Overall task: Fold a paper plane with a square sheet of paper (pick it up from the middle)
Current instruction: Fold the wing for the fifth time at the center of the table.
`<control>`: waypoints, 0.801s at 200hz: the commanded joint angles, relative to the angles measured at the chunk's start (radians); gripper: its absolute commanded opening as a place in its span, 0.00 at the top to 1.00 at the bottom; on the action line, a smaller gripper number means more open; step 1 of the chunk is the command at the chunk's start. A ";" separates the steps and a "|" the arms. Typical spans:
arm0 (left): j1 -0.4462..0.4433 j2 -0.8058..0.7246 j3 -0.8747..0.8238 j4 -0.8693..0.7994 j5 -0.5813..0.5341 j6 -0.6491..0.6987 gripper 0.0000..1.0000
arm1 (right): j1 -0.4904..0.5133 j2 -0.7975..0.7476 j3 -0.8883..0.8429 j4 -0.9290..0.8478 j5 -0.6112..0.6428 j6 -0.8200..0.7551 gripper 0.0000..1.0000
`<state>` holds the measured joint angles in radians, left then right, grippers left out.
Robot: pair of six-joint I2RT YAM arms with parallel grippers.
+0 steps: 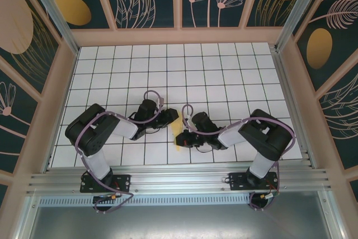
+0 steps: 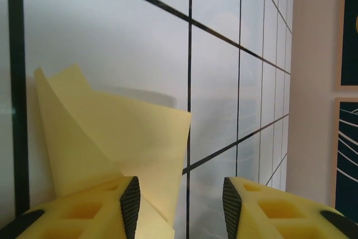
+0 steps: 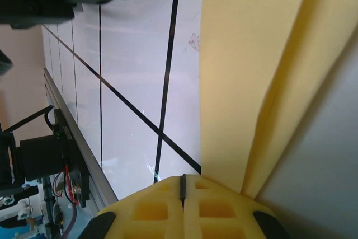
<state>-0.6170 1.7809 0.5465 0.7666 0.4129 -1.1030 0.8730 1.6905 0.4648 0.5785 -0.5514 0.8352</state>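
We see the yellow sheet of paper on the white worktop, in the middle, between our two arms. It is bent over, and one flap stands up. Our right claw has its fingers pressed together, with the paper right beside them. We think it pushes down there so the paper does not slide, but we cannot tell if it touches. Our left claw has its fingers apart, with a paper corner just in front, ready to pinch.
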 commanded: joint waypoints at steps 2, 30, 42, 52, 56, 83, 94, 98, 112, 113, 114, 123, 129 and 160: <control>0.026 0.031 0.023 0.079 0.011 0.049 0.54 | -0.006 0.012 -0.058 -0.196 -0.037 -0.044 1.00; 0.047 0.059 0.035 0.122 0.049 0.059 0.53 | -0.013 0.013 -0.061 -0.204 -0.051 -0.057 1.00; 0.056 0.072 0.044 0.132 0.070 0.062 0.52 | -0.016 0.011 -0.063 -0.209 -0.054 -0.064 1.00; 0.063 0.081 0.055 0.131 0.081 0.069 0.52 | -0.019 0.009 -0.065 -0.215 -0.056 -0.067 1.00; 0.067 0.083 0.059 0.128 0.085 0.072 0.52 | -0.021 0.007 -0.067 -0.215 -0.056 -0.068 1.00; 0.090 0.092 0.084 0.098 0.094 0.091 0.52 | -0.030 -0.005 -0.070 -0.226 -0.058 -0.073 1.00; 0.098 0.093 0.098 0.069 0.096 0.107 0.51 | -0.035 -0.009 -0.074 -0.229 -0.058 -0.074 1.00; 0.101 0.093 0.104 0.058 0.096 0.113 0.51 | -0.037 -0.010 -0.074 -0.229 -0.059 -0.075 1.00; 0.111 0.096 0.125 0.023 0.098 0.134 0.51 | -0.040 -0.014 -0.075 -0.232 -0.060 -0.077 1.00; 0.112 0.096 0.127 0.020 0.099 0.135 0.52 | -0.040 -0.015 -0.075 -0.232 -0.059 -0.076 1.00; 0.113 0.096 0.129 0.018 0.099 0.137 0.51 | -0.040 -0.015 -0.075 -0.232 -0.059 -0.076 1.00; 0.117 0.099 0.141 0.000 0.105 0.146 0.51 | -0.043 -0.017 -0.075 -0.233 -0.060 -0.076 1.00; 0.121 0.101 0.150 -0.008 0.107 0.152 0.51 | -0.045 -0.018 -0.075 -0.234 -0.059 -0.076 1.00; 0.134 0.101 0.209 -0.094 0.110 0.197 0.51 | -0.046 -0.033 -0.062 -0.243 -0.055 -0.080 1.00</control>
<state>-0.4969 1.8660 0.7029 0.7593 0.5018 -0.9760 0.8371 1.6554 0.4423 0.5255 -0.6117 0.7834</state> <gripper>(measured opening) 0.489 0.054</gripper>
